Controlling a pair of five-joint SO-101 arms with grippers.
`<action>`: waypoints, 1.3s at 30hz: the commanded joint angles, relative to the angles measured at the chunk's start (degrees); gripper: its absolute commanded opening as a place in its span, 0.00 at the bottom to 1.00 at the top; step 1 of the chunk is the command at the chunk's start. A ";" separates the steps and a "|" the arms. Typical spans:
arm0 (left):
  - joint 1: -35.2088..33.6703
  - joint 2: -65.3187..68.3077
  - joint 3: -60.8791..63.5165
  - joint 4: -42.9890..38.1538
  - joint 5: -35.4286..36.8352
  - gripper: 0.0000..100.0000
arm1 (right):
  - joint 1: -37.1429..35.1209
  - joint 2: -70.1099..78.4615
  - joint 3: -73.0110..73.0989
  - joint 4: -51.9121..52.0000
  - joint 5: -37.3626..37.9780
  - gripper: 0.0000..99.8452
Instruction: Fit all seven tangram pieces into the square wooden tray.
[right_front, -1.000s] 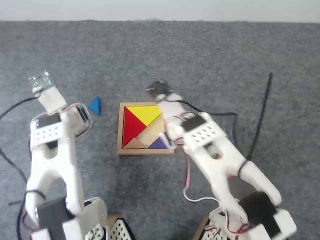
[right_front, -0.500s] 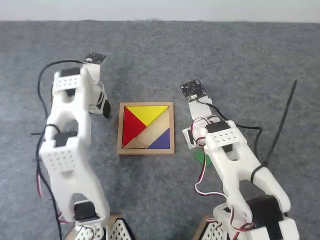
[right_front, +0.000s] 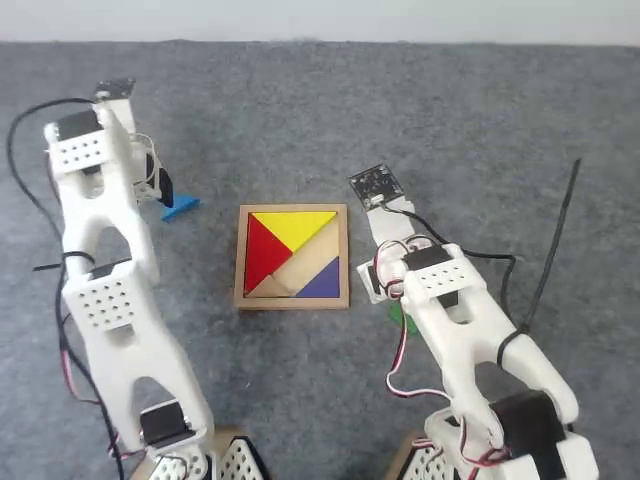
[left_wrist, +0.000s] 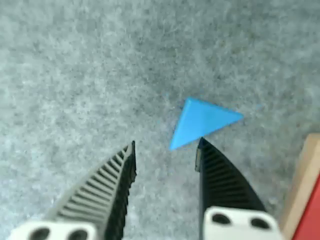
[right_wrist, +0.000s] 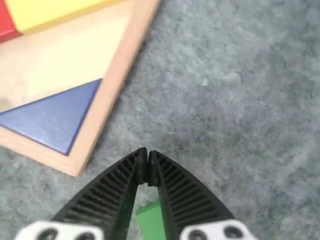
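- grey felt-like cloth covers the counter (right_front: 450, 120), and the square wooden tray (right_front: 241, 255) sits at its middle between the two arms.
- the tray holds a red triangle (right_front: 262, 255), a yellow triangle (right_front: 292, 225) and a dark blue triangle (right_front: 322, 280); i cannot tell whether the pale band between them is bare wood or plain pieces.
- the blue triangle (left_wrist: 202, 122) lies flat on the cloth just left of the tray, apart from its rim.
- its long axis runs roughly left to right, and one sharp corner points right, toward the tray.
- the left hand (left_wrist: 165, 144) hangs over it with jaws spread and nothing held; one fingertip sits right at the piece's near edge and the other is off to the side over bare cloth.
- step in hand, as i judge it: picking up this blue piece.
- to do it well, centre the gap over the triangle first, so both jaws straddle it.
- close across the short width, not along the long axis, and come low enough to catch the thin edges without dragging on the cloth.
- the right hand (right_wrist: 148, 152) is closed on nothing, near the tray's near right corner, with a green piece (right_wrist: 149, 220) lying under it on the cloth.
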 joint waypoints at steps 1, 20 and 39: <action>1.41 1.05 -3.03 -2.37 -0.26 0.20 | -0.84 -3.12 -0.44 -0.75 2.46 0.01; 3.78 -30.59 39.08 -12.48 -2.81 0.17 | 0.75 -21.67 9.49 11.82 15.82 0.16; 5.36 -78.95 104.66 -45.63 -7.12 0.26 | 0.84 -0.75 4.57 10.33 32.00 0.23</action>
